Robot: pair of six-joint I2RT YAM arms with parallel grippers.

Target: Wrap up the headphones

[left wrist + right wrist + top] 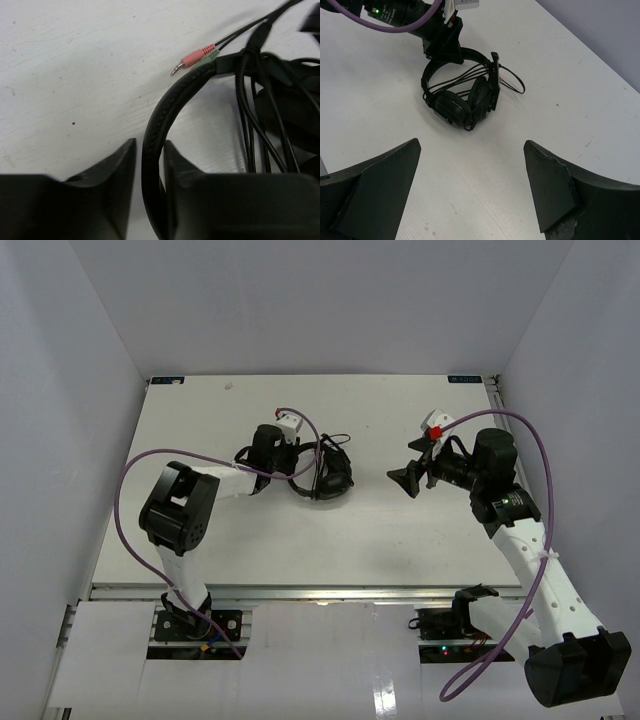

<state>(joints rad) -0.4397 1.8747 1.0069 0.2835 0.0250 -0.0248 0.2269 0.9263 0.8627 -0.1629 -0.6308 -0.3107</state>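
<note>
The black headphones (325, 476) lie on the white table (300, 540) at centre, their thin cable (248, 130) looped around the headband. The pink and green plugs (199, 56) stick out beside the band. My left gripper (292, 466) straddles the padded headband (159, 115). In the left wrist view the gripper (150, 142) has its jaws narrowly apart: the band touches the right finger and a strip of table shows on the left. My right gripper (408, 478) is wide open and empty, hovering right of the headphones (457, 106), which show far ahead of it (472, 144).
White walls enclose the table on the left, back and right. Purple arm cables (125, 510) arch over both arms. The table's front rail (300, 590) runs before the arm bases.
</note>
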